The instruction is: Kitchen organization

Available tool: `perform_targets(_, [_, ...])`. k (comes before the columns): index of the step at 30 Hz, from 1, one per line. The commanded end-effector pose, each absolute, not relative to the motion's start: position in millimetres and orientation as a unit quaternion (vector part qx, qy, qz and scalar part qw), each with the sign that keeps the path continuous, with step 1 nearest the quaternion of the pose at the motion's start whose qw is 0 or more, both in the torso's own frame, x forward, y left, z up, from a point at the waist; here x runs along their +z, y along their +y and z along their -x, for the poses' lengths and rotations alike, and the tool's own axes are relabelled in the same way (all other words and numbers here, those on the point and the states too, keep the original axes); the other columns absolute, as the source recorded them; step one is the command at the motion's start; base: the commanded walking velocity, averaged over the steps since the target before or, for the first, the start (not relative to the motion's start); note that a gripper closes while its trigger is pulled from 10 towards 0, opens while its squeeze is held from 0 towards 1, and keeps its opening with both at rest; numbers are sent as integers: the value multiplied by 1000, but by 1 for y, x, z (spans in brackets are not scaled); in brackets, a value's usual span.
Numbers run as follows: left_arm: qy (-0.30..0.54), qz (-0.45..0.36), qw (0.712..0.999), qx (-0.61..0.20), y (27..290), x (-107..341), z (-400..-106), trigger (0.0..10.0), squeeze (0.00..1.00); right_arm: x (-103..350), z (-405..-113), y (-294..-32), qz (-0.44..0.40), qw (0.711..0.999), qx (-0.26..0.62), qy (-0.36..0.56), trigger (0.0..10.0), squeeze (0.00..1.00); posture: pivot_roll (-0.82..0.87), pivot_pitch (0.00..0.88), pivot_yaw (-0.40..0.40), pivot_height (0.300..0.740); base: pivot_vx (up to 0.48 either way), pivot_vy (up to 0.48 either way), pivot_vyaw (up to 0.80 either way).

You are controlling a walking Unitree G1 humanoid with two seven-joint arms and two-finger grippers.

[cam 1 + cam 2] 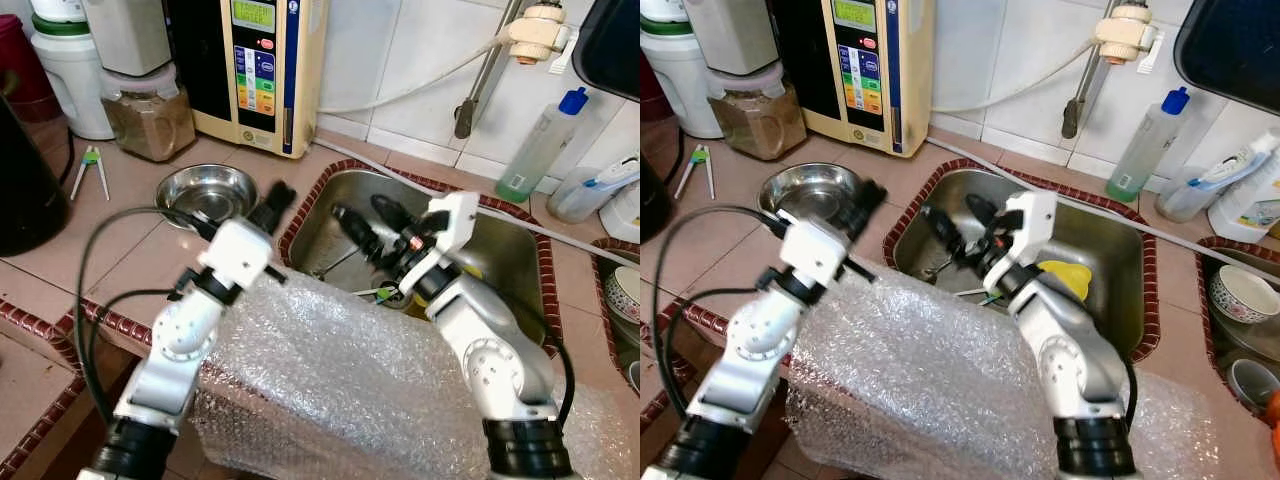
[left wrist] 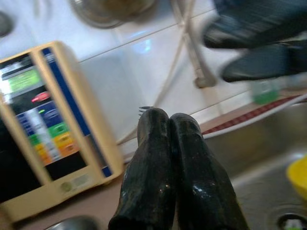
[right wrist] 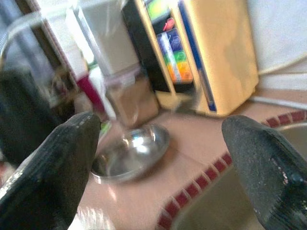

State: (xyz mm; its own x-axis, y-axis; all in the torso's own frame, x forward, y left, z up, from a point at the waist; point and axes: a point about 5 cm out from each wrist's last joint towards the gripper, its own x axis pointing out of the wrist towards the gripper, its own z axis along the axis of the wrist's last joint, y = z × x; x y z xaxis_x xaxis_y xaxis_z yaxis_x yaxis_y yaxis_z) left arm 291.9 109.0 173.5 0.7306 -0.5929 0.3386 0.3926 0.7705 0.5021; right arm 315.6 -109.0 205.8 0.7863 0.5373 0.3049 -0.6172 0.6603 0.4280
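The steel sink (image 1: 500, 250) sits in the counter, and a yellow thing (image 1: 1065, 277) lies inside it near the drain. The right gripper (image 1: 368, 222) hangs over the sink with its two black fingers wide apart, holding nothing. The left gripper (image 1: 277, 203) is just beside the sink's rim, fingers pressed together on a fork. A steel bowl (image 1: 207, 190) rests on the counter next to the sink. Behind the bowl stands a cream machine (image 1: 258, 70) with coloured buttons. Bubble wrap (image 1: 330, 385) lies along the sink's near edge.
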Motion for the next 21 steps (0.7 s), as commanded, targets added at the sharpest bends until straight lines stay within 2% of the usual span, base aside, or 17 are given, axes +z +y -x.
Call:
perform_targets(1, [-267,-196,889,-315,98,180,-284,0,0,212,-325,-120,-330,894,293,-77,10000,0,108,71,-89,740,0,0,0])
perform_targets(6, [-284,-227,862,-352,89,179,-278,0,0,223,-342,-130,-384,883,262,-64,10000,0,112,67,-89,740,0,0,0])
perform_targets(10, [-304,-257,840,-370,84,182,-275,0,0,227,-353,-124,-338,910,241,-8,10000,0,112,66,-90,740,0,0,0])
perform_targets(21, [-303,-264,841,-363,82,180,-278,0,0,228,-353,-113,-273,928,243,73,10000,0,106,69,-87,740,0,0,0])
